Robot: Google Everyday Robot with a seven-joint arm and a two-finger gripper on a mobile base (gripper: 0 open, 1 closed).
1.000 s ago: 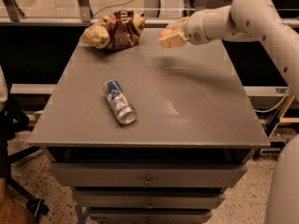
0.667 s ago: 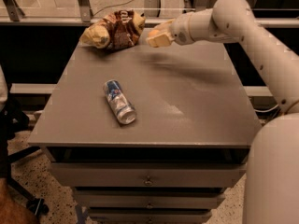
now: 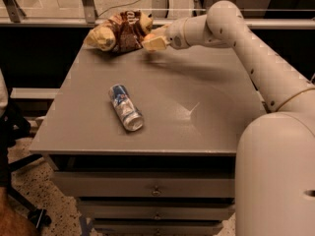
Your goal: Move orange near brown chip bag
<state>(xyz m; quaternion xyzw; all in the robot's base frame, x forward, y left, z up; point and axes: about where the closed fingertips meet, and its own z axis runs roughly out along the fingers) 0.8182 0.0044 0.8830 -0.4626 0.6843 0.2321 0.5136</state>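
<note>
Where the arm ends, gripper: pinching the orange over the table's far edge.
Orange: largely hidden; just beside the bag.
Bag: crumpled, lettering unreadable.
Can: lying mid-table.

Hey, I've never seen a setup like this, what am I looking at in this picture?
This is a robot: the big white shape at lower right is its arm, reaching across a grey table with drawers. One camera looks down on it from the near side. At the arm's end the gripper hovers at the far edge, just beside a chip bag. The orange patch at its tip seems to be an orange, held. A can lies on its side mid-table.
</note>
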